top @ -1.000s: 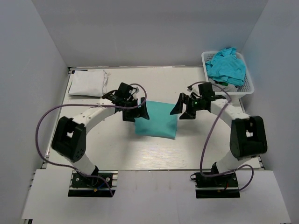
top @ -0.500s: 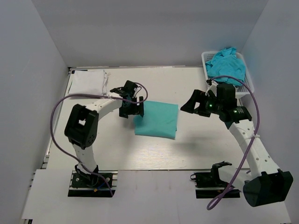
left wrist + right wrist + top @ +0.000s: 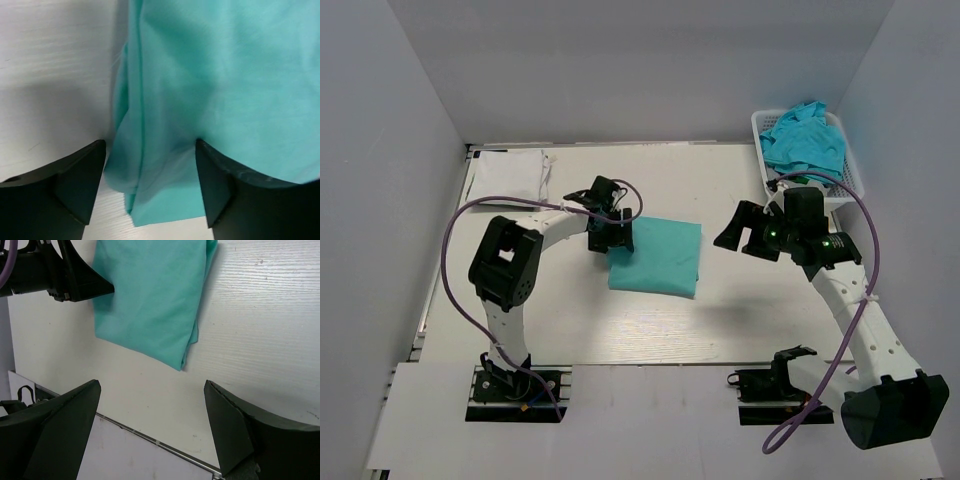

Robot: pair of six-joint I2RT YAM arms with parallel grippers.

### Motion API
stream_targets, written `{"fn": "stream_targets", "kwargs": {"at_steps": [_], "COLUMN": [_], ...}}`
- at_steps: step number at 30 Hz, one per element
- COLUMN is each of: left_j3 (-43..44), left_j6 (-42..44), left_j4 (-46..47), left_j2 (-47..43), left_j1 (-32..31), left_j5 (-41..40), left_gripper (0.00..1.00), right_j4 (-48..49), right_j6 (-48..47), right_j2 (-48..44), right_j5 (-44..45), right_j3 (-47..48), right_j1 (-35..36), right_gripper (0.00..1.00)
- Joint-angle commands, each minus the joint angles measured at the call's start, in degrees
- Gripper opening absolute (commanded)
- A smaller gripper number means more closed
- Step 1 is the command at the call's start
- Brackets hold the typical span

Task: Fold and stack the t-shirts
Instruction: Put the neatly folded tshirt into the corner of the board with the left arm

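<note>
Sitting beyond and to the right of the right gripper (image 3: 745,236), a white lattice basket (image 3: 852,176) holds a crumpled heap of teal t-shirts (image 3: 805,140) piled above its rim. That gripper hangs over bare table (image 3: 720,320) with its jaws spread wide and nothing between them. In its wrist view the folded teal t-shirt (image 3: 660,258) lies ahead and to its left, well apart from both fingers. The left gripper (image 3: 610,240) is at that shirt's left edge, jaws closing but still fairly wide apart; the layered edge of the cloth lies between them and one finger (image 3: 212,185) touches the fabric. Beyond and to the left of the left gripper, a folded white t-shirt (image 3: 507,177) lies flat at the table's far left corner. Purple cables (image 3: 443,262) loop along both arms.
</note>
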Motion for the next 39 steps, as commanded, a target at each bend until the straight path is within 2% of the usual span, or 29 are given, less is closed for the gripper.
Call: {"fn": "stream_targets", "kwargs": {"at_steps": [1,6,7,9,12,16,20,21,26,34,39], "left_j3": [-2.8,-3.3,-3.3,-3.3,-2.5,3.5,8.3,10.9,18.1,21.0,28.2], "left_j6": [-0.8,-0.8,-0.8,-0.2,0.4,3.9,10.3,14.4,20.7,26.8,30.1], "left_j4": [4.2,7.5,7.6,7.6,6.9,0.5,-2.8,-3.6,-9.3,-8.1,-8.2], "left_j2": [3.5,5.9,6.7,7.4,7.4,3.6,-1.9,-1.9,-2.0,-4.8,-4.3], "left_j1": [-0.6,-0.6,-0.6,-0.6,-0.6,-0.1,0.4,0.4,3.1,9.1,12.8], "left_j5": [4.3,8.3,8.9,8.9,7.4,0.4,-10.2,-11.3,-19.9,-24.4,-23.9], "left_gripper": [0.79,0.62,0.5,0.37,0.0,0.0,0.0,0.0,0.0,0.0,0.0], "right_j4": [-0.3,-0.4,-0.3,-0.7,-0.6,-0.9,-0.8,-0.3,-0.7,1.3,2.9], "right_j6": [-0.9,-1.1,-1.0,-1.2,-0.5,0.1,1.2,1.5,1.9,3.9,5.1], "right_j2": [-1.2,-1.5,-1.5,-1.4,-2.0,-3.8,-5.5,-5.6,-4.4,-6.6,-6.2], "right_j5": [2.0,2.7,3.0,3.2,4.4,5.9,7.4,7.5,8.3,11.3,11.5], "right_j3": [-0.8,-1.1,-1.2,-1.2,-1.9,-3.7,-5.6,-6.1,-4.1,-2.8,-1.8], "right_j1": [-0.2,-0.1,-0.2,-0.1,-0.1,-0.1,-0.1,-0.1,-0.1,-0.1,-0.1], "right_gripper": [0.9,0.9,0.9,0.9,0.9,0.9,0.9,0.9,0.9,0.9,0.9]}}
